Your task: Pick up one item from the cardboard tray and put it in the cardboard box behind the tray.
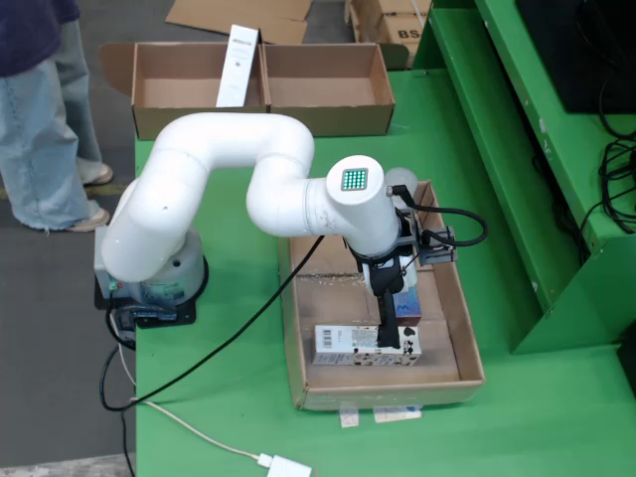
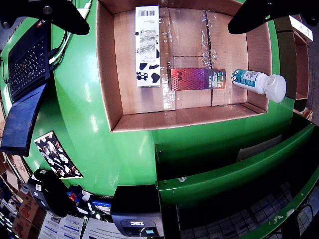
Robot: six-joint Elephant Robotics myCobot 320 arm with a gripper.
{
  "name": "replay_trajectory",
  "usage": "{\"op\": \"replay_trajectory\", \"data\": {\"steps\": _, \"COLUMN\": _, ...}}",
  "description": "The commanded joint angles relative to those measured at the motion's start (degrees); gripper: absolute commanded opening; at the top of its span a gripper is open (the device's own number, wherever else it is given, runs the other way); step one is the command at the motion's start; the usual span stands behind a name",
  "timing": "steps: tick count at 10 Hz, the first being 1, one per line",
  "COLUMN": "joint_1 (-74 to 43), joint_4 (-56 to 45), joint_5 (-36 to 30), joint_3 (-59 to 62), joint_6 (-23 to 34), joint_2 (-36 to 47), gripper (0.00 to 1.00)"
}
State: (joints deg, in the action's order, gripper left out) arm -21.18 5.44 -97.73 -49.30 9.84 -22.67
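Cardboard tray [image 1: 298,348] near bench [image 1: 229,397] front edge | white cow-print carton [image 2: 147,45] at left in wrist view | red-purple patterned box [image 2: 197,78] beside it | white bottle [image 2: 256,82] at right | end effector [image 1: 390,333] low over carton, grip unclear | cardboard box [image 1: 328,124] behind tray, white package [image 1: 238,65] upright inside

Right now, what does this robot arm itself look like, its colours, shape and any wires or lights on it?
The arm is glossy white, made of fat rounded tubes joined like plumbing elbows, on a grey base. Near the wrist a round cap holds a small square of green lights. The hand is black and slim. Black cables loop from the wrist, and another trails down over the green table.
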Motion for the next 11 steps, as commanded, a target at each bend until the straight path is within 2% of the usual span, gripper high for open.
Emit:
{"op": "replay_trajectory", "data": {"steps": 1, "joint_1": -0.4, "joint_4": 2.0, "joint_5": -0.3, "joint_3": 0.7, "joint_6": 0.1, "joint_2": 0.6, "gripper": 1.0}}
{"op": "replay_trajectory", "data": {"steps": 3, "joint_1": 0.3, "joint_4": 3.3, "joint_5": 0.2, "joint_3": -1.3, "joint_6": -0.5, "joint_2": 0.6, "gripper": 1.0}}
{"op": "replay_trajectory", "data": {"steps": 5, "joint_1": 1.6, "joint_4": 12.2, "joint_5": 0.4, "joint_3": -14.0, "joint_6": -2.3, "joint_2": 3.3, "gripper": 1.0}}
{"op": "replay_trajectory", "data": {"steps": 11, "joint_1": 3.0, "joint_4": 19.6, "joint_5": 1.7, "joint_3": -22.1, "joint_6": -4.0, "joint_2": 1.6, "gripper": 1.0}}
